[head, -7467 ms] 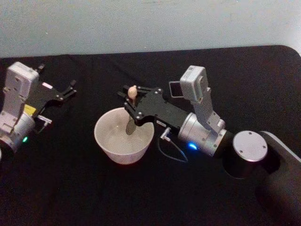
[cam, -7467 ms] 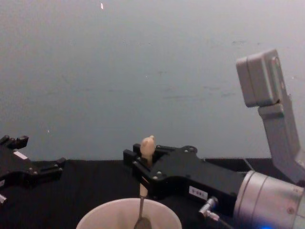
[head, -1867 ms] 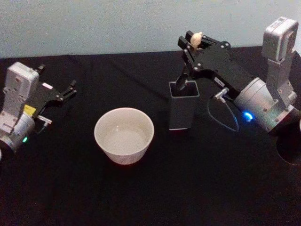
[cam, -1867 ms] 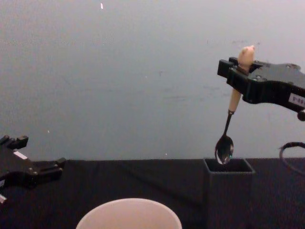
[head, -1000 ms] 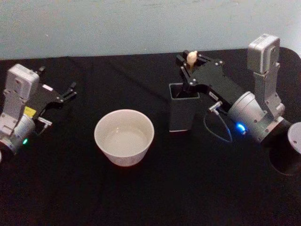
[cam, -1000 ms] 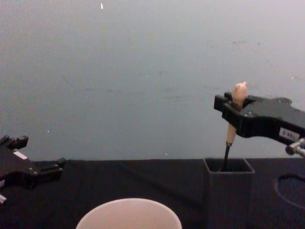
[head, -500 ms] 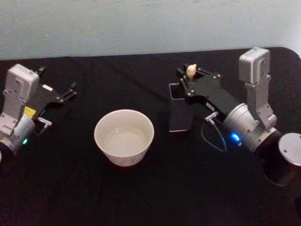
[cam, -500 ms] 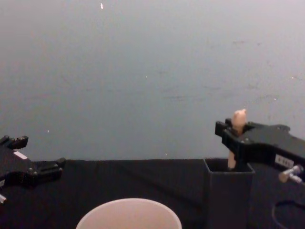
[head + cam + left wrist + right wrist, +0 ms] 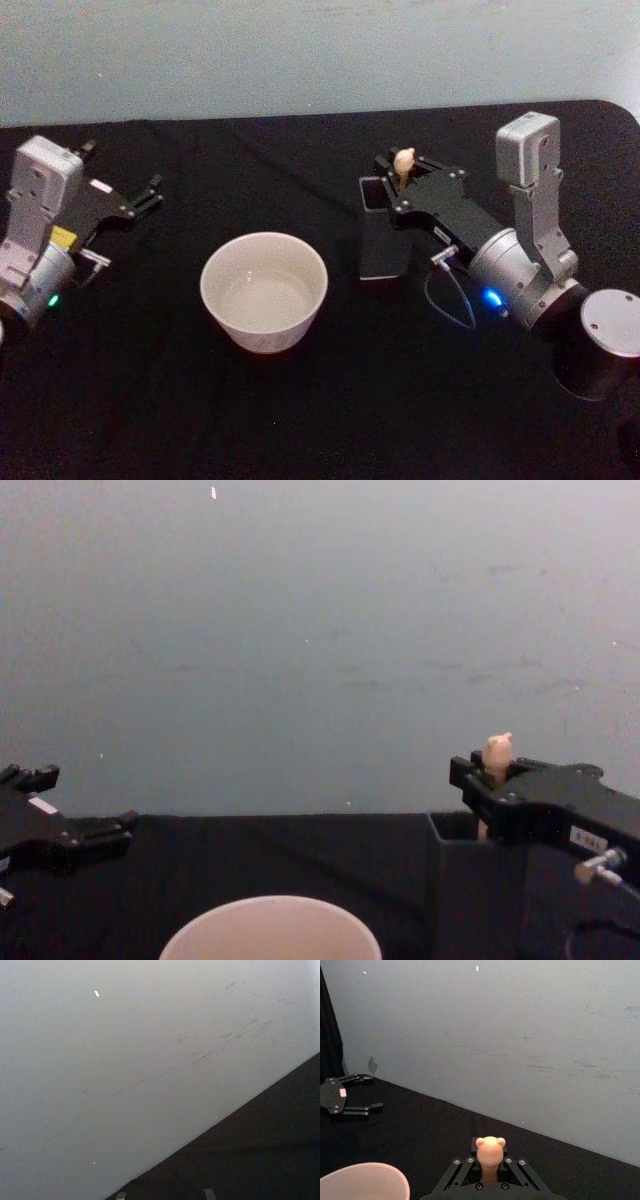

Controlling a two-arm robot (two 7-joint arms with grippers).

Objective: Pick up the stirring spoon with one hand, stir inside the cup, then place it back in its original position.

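Lower now, the right gripper's (image 9: 400, 180) fingers (image 9: 466, 775) clasp the stirring spoon (image 9: 495, 752) inside the holder (image 9: 384, 240).

I seem to be working at a bare test bench in a lab: a table (image 9: 300, 420) draped in plain black cloth, and right behind the table a blank pale blue-grey wall (image 9: 300, 630), scuffed and marked in places.

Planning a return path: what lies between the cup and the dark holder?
Bare black tablecloth in the head view; the cup and holder stand apart.
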